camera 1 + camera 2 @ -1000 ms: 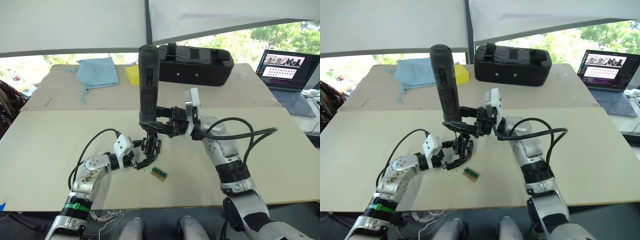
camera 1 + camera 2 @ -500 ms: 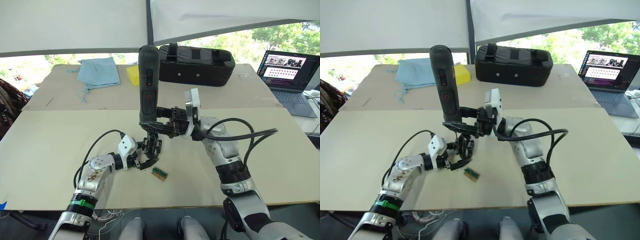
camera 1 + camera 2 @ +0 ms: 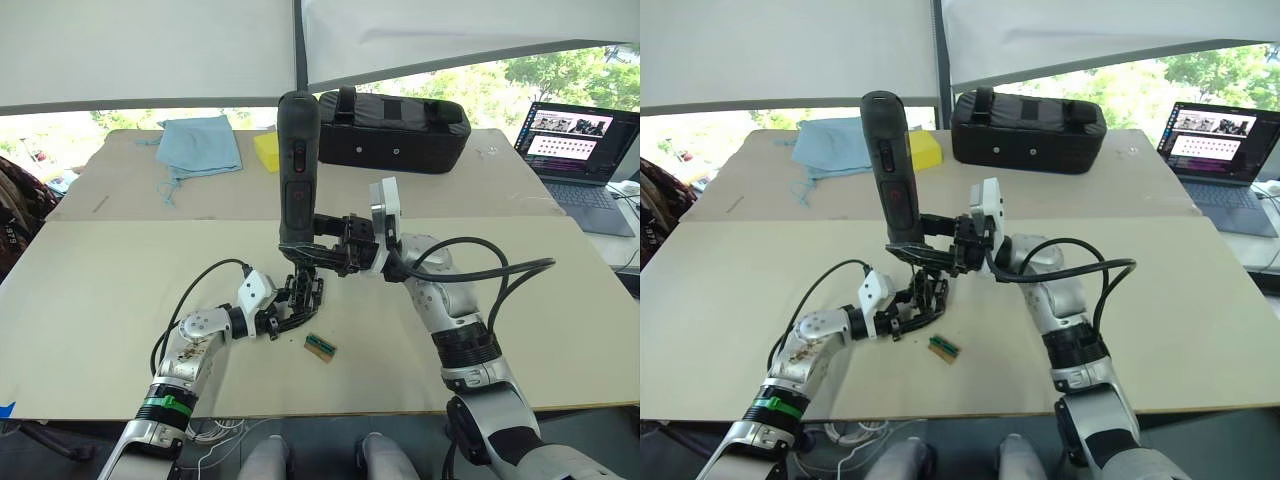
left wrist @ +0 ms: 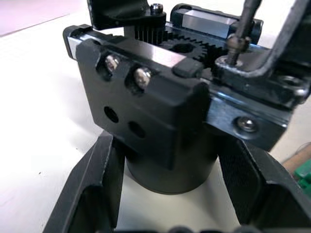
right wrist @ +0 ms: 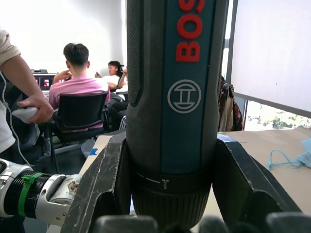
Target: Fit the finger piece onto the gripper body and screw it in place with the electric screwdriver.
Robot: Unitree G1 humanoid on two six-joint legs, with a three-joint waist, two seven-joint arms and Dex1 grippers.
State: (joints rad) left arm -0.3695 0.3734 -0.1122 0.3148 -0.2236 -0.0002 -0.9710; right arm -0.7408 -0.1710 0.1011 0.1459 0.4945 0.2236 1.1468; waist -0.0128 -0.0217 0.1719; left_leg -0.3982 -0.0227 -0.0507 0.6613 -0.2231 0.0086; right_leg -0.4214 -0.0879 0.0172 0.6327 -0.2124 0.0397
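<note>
My right gripper is clamped on the screwdriver, which stands upright at table centre with its bit pointing down onto the top of the gripper body. My left gripper straddles that body's round base, a finger close on each side; I cannot tell whether they press it. A small green block lies just at 4 o'clock of the body. At 12 o'clock sit a black bag, a yellow block and a blue cloth.
</note>
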